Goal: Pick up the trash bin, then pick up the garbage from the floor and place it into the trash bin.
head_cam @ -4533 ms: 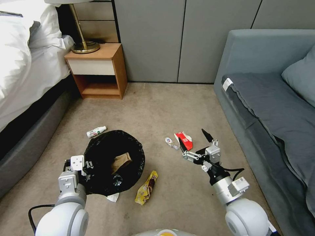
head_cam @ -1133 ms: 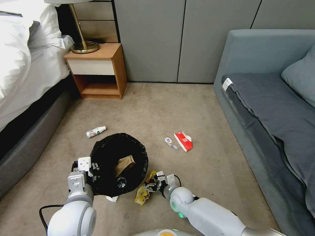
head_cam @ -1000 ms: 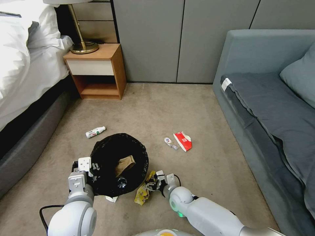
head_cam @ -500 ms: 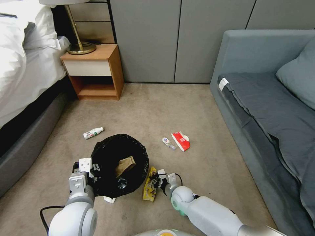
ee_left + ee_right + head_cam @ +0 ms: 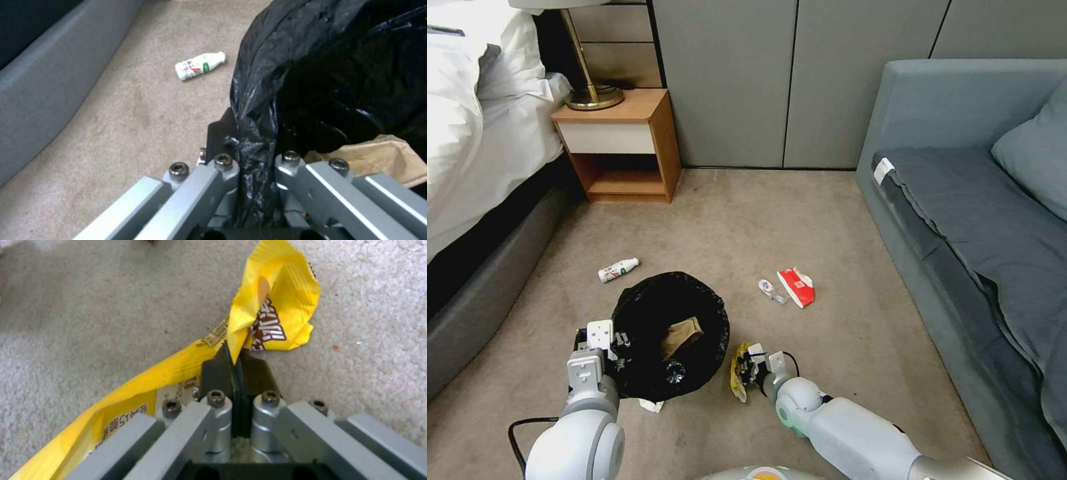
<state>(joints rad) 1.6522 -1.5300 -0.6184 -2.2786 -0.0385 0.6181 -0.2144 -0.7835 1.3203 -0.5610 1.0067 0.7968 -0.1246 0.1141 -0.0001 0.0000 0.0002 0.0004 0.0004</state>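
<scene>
Pinching yellow wrapper [image 5: 271, 310], right hand [image 5: 234, 365] hides its middle.

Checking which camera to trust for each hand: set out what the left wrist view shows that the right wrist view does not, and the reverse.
Left wrist view alone: the left gripper shut on the black-bagged rim of the trash bin, a brown paper bag inside the bin, and a white bottle lying on the floor beyond.

Right wrist view alone: the right gripper shut on the yellow wrapper, pinching its crumpled edge.

Both share: the beige carpet below, and closed grey fingers in the foreground.
</scene>
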